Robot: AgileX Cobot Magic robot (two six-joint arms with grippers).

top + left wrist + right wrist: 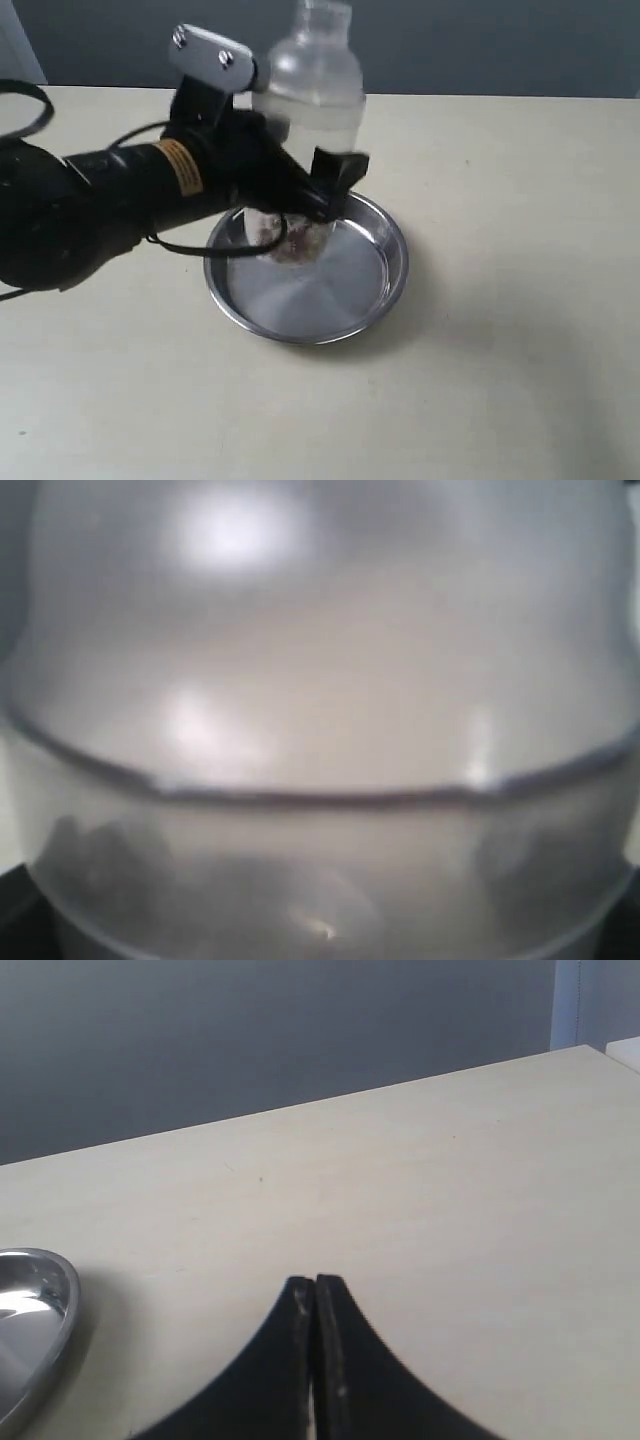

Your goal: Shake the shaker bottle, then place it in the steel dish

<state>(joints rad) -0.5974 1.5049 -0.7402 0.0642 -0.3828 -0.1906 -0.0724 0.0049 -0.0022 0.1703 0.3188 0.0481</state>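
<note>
Nearest you, the pale table (450,400) runs up to the steel dish (300,335), which sits flat near the middle with its shiny bottom facing up. Inside its rim you can see the base of the shaker bottle (315,90), with brown granules gathered at the foot. Whether the base touches the dish floor or hangs just above it cannot be told. The bottle's long axis stands close to vertical, cap at the top, leaning slightly toward the right of the exterior view. Your left gripper (318,165) reaches in from the left and is clamped around the bottle's body; one dark finger (340,170) shows on the near side, while the other is hidden behind the frosted wall. In the left wrist view that wall fills the whole picture. Your right gripper (315,1305) hangs over bare table beside the dish, its fingers pressed together with nothing between them. Farthest back is a grey wall (480,45).
</note>
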